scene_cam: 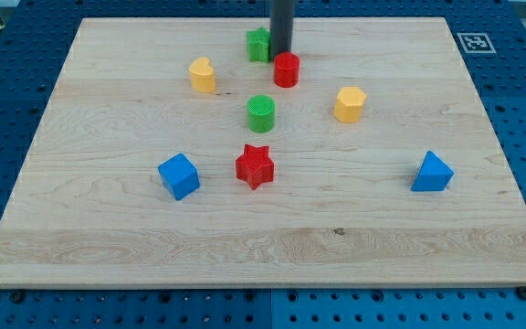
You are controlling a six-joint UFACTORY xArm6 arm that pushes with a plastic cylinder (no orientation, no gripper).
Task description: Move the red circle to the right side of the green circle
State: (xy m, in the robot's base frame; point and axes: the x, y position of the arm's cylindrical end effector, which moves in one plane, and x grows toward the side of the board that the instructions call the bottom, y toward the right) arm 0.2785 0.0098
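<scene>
The red circle (287, 69) stands near the view's top, in the middle of the board. The green circle (261, 112) stands a little below it and slightly to the view's left. My tip (280, 55) comes down from the view's top edge and ends just above and left of the red circle, touching or almost touching it. The tip stands between the red circle and a green star-shaped block (259, 44).
A yellow heart-like block (203, 75) is at the upper left, a yellow hexagon (349, 104) at the right, a red star (254, 166) below the green circle, a blue cube (179, 175) at lower left, a blue triangular block (432, 173) at lower right. The wooden board (263, 247) lies on a blue pegboard.
</scene>
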